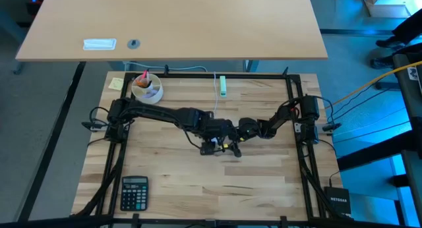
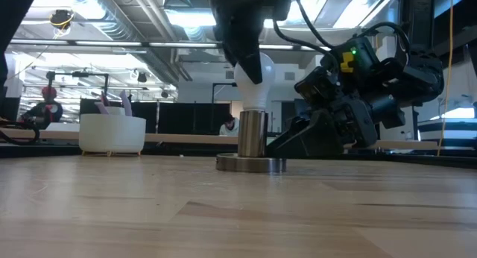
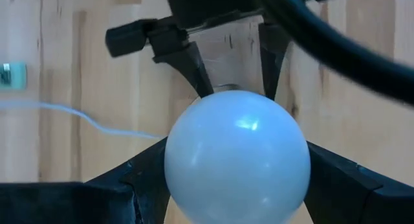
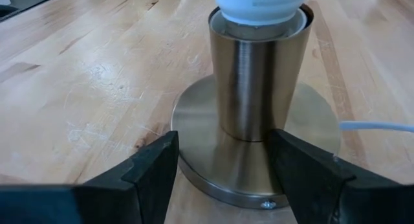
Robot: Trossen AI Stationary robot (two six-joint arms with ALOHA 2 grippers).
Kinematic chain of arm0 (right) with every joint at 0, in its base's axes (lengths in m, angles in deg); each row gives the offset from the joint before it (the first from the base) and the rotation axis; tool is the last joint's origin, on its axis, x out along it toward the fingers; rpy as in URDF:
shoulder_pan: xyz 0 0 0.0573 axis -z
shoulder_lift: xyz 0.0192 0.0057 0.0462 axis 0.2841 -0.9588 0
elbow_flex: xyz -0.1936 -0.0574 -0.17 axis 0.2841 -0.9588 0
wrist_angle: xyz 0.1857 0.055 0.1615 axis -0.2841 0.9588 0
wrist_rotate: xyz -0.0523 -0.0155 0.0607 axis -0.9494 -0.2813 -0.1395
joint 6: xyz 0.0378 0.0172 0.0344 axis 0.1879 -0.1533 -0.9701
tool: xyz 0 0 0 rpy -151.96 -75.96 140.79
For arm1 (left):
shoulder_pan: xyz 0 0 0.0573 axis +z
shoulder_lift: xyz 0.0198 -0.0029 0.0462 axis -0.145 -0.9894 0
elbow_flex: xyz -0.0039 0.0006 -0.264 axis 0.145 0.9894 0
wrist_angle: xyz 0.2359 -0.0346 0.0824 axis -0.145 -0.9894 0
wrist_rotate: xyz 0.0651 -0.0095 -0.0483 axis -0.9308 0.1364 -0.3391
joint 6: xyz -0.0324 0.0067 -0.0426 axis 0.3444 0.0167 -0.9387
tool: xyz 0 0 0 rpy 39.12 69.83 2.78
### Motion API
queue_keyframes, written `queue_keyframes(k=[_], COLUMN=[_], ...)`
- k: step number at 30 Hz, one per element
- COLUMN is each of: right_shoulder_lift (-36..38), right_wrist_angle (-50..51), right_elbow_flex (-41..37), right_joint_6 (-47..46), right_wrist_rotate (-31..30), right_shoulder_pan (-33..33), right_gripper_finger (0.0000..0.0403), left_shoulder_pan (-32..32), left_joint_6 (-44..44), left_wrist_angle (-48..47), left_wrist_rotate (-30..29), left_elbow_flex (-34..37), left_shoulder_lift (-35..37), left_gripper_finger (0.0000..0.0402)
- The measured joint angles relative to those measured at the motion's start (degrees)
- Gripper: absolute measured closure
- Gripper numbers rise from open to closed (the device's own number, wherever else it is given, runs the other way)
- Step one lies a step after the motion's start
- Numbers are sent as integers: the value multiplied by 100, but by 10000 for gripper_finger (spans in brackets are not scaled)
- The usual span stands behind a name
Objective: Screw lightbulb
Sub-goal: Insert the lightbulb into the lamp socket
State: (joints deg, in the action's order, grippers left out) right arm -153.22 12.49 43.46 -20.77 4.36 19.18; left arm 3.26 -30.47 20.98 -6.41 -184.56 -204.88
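At the centre of the low view, the white frosted pear-shaped lightbulb (image 2: 253, 77) sits upright in the brushed-metal socket (image 4: 259, 75) on the wooden bench (image 2: 112, 213). The left gripper (image 3: 236, 179) pinches the lightbulb from above; the right gripper (image 4: 223, 179) holds its jaws part open by the socket's stem.

White bowl (image 1: 147, 89), calculator (image 1: 134, 192), perhaps a yellow sticky note (image 1: 116, 84), on wooden table (image 1: 264, 182).

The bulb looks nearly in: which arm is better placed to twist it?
Probably the left: its gripper clasps the bulb from above, while the right gripper is part open by the socket's base.
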Motion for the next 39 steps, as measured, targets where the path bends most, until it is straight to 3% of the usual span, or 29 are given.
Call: queue_keyframes(k=[12,18,25,39], right_shoulder_lift=[-2,-2,-2,-2], right_wrist_angle=[10,9,7,2], right_elbow_flex=[9,9,9,9], right_joint_6=[189,209,185,166], right_wrist_rotate=[13,15,15,-26], right_shoulder_pan=[2,0,0,-2], right_gripper_finger=[155,155,155,155], left_shoulder_pan=[52,71,114,251], left_joint_6=[2131,2477,2001,-434], left_wrist_angle=[45,50,-13,-187], left_wrist_rotate=[-8,12,8,-11], left_elbow_flex=[7,7,2,-4], left_shoulder_lift=[-9,-9,-9,-7], left_gripper_finger=[135,135,135,133])
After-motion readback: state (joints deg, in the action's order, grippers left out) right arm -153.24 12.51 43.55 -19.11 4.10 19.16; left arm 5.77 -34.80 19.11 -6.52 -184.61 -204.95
